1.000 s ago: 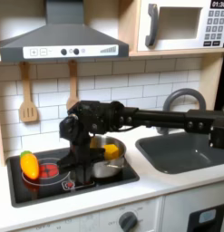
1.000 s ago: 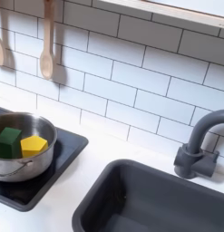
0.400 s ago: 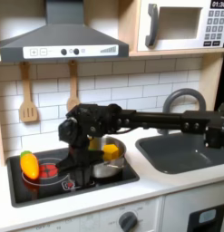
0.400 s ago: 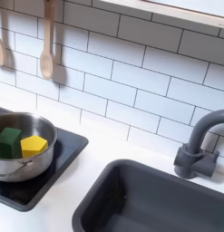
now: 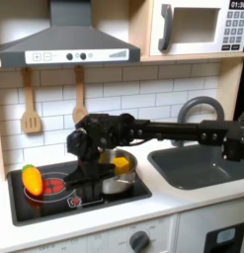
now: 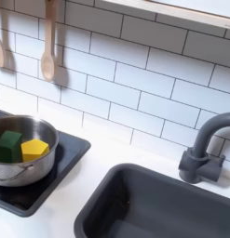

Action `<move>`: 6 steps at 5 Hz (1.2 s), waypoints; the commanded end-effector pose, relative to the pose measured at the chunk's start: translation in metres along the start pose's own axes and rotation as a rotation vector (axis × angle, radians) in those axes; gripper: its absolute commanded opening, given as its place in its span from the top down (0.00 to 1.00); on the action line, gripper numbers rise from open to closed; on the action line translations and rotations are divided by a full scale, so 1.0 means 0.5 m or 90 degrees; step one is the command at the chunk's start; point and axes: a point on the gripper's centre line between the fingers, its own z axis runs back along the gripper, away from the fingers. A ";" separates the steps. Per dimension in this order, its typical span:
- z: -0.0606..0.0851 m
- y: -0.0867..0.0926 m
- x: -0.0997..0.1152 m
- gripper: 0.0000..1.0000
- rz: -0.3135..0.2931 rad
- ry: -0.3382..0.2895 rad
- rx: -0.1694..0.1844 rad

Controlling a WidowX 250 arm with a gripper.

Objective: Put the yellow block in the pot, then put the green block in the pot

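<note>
The pot (image 6: 33,169) stands on the black stove top, round and shiny silver. Inside it the yellow block (image 6: 33,149) lies next to the green block (image 6: 8,144), touching it. In the first exterior view the pot (image 5: 118,184) sits under the dark arm, with the yellow block (image 5: 121,164) showing above its rim. My gripper (image 5: 84,183) hangs down just to the first exterior view's left of the pot, over the stove. Its dark fingers are nearly shut, with nothing held between them.
An orange-yellow toy vegetable (image 5: 32,179) lies on the stove's left side by a red burner (image 5: 54,185). Wooden utensils (image 6: 48,42) hang on the tiled wall. The dark sink basin (image 6: 154,204) and grey faucet (image 6: 202,153) lie to the right.
The arm has barely shifted by the pot. Both blocks have stayed in the pot.
</note>
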 end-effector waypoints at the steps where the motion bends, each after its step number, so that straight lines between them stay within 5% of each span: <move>1: -0.005 0.002 0.003 1.00 0.002 -0.005 0.000; 6: -0.009 -0.003 0.008 1.00 -0.002 -0.030 -0.012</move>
